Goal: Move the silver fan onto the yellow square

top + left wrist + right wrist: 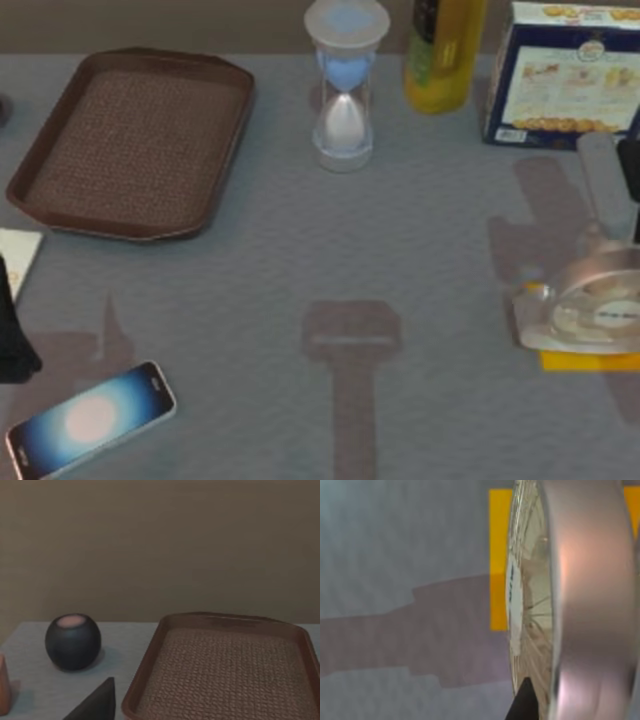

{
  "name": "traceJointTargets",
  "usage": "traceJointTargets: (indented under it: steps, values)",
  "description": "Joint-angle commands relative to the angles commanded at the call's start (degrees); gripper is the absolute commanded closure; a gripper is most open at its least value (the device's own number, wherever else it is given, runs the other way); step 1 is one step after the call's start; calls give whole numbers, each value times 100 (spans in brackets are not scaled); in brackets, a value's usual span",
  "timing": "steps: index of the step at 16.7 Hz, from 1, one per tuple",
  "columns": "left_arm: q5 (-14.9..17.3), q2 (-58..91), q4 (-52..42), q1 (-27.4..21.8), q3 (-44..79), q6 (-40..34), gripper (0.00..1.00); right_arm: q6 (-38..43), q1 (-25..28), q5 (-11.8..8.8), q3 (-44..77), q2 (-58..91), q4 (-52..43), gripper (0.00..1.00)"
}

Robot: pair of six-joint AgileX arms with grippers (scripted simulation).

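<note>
The brown tray (135,145) at the back left of the desk (300,260) has nothing in it; its woven-looking floor is bare in both the top view and the left wrist view. Behind the middle of the desk stands an hourglass (346,85) with blue sand above and white below, a yellow bottle (444,55) just to its right, and a blue biscuit box (565,75) further right. A smartphone (90,418) lies face up with its screen lit near the front left corner. The left wrist view also shows a dark round speaker (73,641) beside the tray.

The silver fan (590,305) is at the right edge of the desk, over the yellow square (585,360), which shows along its front side. The grille disc faces roughly upward and toward the left, with the motor housing running away toward the back. In the right wrist view the grille rim fills the right side of the frame, with the yellow patch behind it.

The right hand (524,702) is at the fan, only a dark fingertip showing against the grille; how wide it is I cannot tell. The left arm sits parked at the left edge, its hand (95,705) hardly visible.
</note>
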Motion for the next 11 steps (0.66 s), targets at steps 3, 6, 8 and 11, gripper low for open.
traceJointTargets:
  steps: [3,6,8,11]
  values:
    - [0,0,0,0,0,0,0,0,0,0,0,0,0,17]
    - [0,0,0,0,0,0,0,0,0,0,0,0,0,0]
    - [0,0,0,0,0,0,0,0,0,0,0,0,0,0]
    - [0,0,0,0,0,0,0,0,0,0,0,0,0,0]
